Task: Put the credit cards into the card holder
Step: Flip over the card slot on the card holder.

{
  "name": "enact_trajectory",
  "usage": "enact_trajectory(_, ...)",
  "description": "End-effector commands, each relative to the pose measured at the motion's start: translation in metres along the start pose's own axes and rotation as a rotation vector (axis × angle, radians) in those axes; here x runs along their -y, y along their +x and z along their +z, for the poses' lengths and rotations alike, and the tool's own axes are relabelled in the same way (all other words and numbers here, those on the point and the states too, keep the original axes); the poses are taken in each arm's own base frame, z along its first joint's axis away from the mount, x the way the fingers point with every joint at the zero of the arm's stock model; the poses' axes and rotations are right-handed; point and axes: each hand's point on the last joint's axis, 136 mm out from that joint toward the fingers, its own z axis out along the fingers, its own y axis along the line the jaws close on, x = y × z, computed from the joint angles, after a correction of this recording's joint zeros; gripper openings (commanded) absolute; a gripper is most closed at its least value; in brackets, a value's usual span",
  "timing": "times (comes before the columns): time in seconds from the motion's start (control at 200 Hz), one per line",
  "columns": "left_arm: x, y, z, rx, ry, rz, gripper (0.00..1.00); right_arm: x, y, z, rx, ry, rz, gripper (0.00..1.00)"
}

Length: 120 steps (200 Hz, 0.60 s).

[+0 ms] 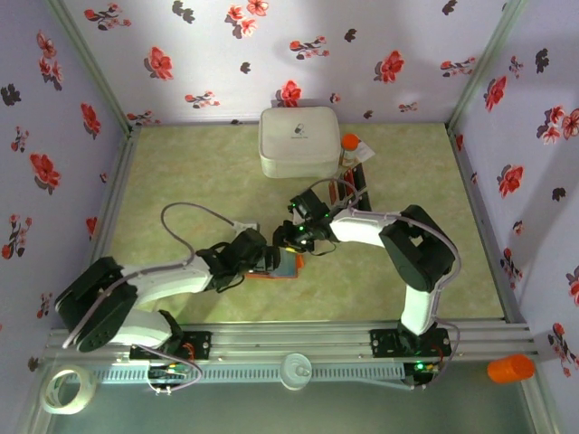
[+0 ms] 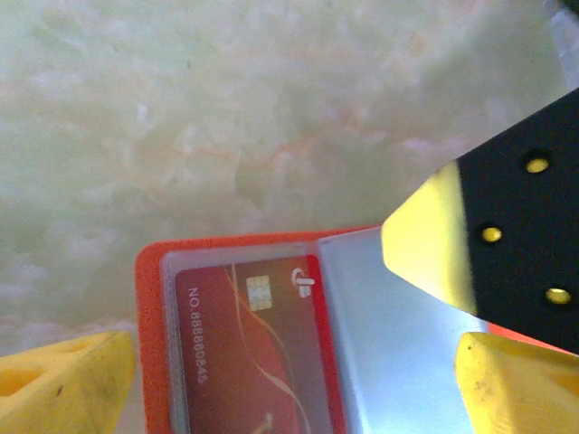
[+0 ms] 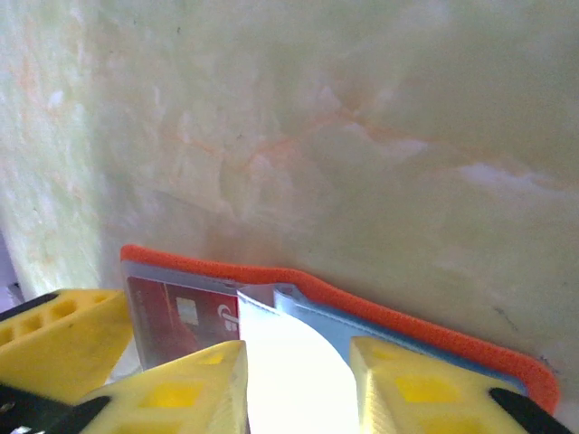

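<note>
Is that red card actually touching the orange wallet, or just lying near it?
Touching. The left wrist view shows the red card tucked under the clear pocket inside the orange wallet.

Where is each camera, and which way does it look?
Top external: above and behind the robot, looking down on the table; left arm and right arm meet at the orange card holder.
Left wrist: on the left arm, looking down into the open holder at a red card; yellow jaws at bottom corners.
Right wrist: on the right arm, low beside the holder; yellow jaws at the bottom.
Shared: both wrist views see that red card.
</note>
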Motion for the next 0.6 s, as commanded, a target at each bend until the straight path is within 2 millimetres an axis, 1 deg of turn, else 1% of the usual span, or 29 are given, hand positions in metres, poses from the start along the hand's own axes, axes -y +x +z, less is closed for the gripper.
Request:
enact_trajectory(0.0,-0.017,-0.009,-0.013,0.034,-0.032,-0.025,0.93,-0.019,0.008,-0.009,0.002,-0.046,-0.014,0.44)
enact_trajectory(0.11,-0.030,-0.018,-0.024,0.076,-0.042,-0.060,0.94,-0.027,0.012,-0.010,0.004,-0.050,-0.023,0.48)
enact_trajectory(0.26,-0.052,-0.024,-0.035,0.119,-0.065,-0.113,0.94,-0.039,0.017,-0.007,0.002,-0.048,-0.040,0.51)
enact_trajectory(0.42,-0.068,-0.025,-0.045,0.151,-0.078,-0.155,0.95,-0.048,0.018,0.003,-0.004,-0.043,-0.045,0.52)
enact_trajectory(0.595,-0.079,-0.024,-0.053,0.171,-0.085,-0.179,0.95,-0.056,0.016,0.014,-0.009,-0.044,-0.043,0.53)
